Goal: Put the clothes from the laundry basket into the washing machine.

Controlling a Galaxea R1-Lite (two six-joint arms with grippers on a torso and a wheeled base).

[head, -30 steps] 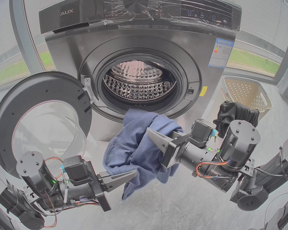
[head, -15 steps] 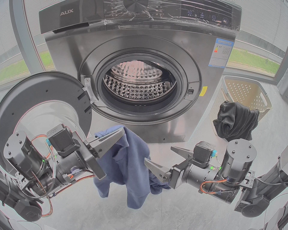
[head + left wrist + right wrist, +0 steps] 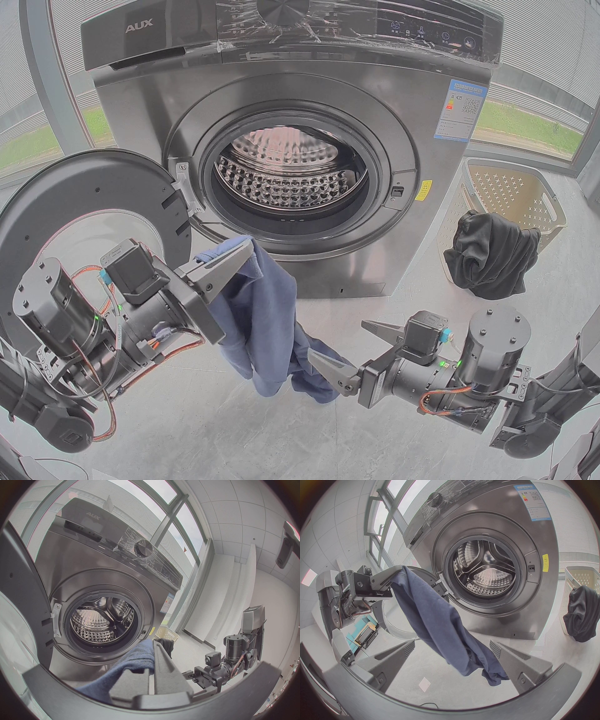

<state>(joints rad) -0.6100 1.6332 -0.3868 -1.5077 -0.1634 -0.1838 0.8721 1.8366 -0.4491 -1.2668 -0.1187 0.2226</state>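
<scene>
The left gripper is clamped on the top of a blue cotton garment, holding it just in front of the grey front-loading washing machine, below its open porthole. The right gripper, fingers apart, sits low by the garment's hanging tail. The steel drum looks empty, and a black garment is draped over the beige plastic laundry basket at far right. By that, nothing is loaded yet and both pieces remain.

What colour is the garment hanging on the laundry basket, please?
Black garment, clearest in head view.
</scene>
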